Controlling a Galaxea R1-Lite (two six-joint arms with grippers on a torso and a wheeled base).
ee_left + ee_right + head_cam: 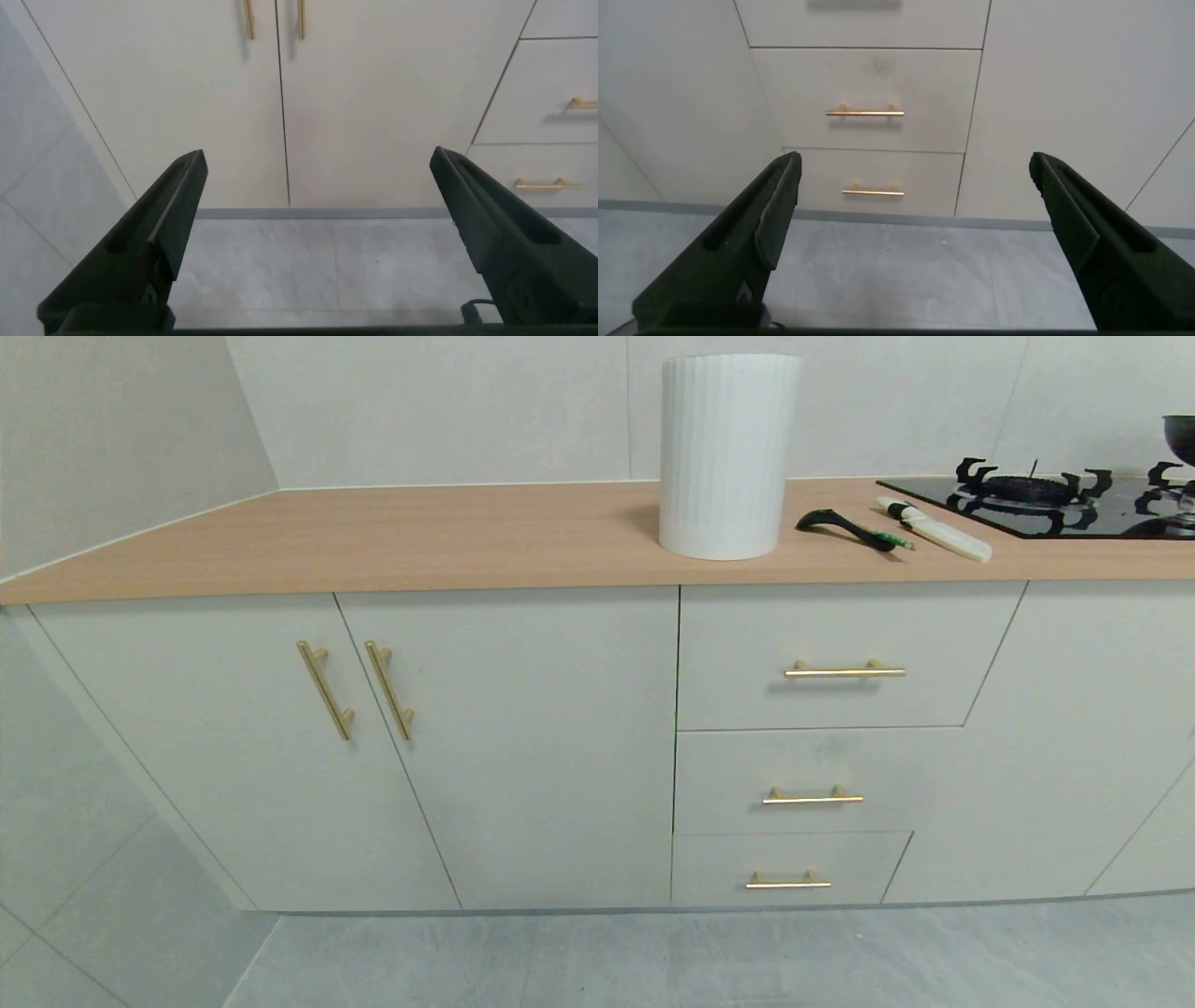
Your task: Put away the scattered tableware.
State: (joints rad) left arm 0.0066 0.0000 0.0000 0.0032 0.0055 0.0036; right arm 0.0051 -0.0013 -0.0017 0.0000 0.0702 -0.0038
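The left hand (318, 159) is empty, its two dark fingers (159, 243) spread wide, low before the double cabinet doors (280, 84) and the grey tiled floor (318, 271). The right hand (915, 163) is empty too and just as wide open, facing the lower drawers (868, 98) above the same floor.

The tableware lies well apart from both hands, up on the wooden worktop (420, 537), toward 1 o'clock in the head view. A black-handled utensil (845, 527) with a green tip lies flat there. Just beside it, at its 3 o'clock, lies a white utensil (934, 530); whether the two touch cannot be told. A tall ribbed white canister (728, 457) stands upright at 9 o'clock of the black one, near it but apart.

At 2 o'clock of the white utensil a black glass gas hob (1046, 499) is set into the worktop. Below are pale cabinet fronts with brass bar handles (845, 670), three drawers stacked at 6 o'clock of the canister. The walls are pale tile.
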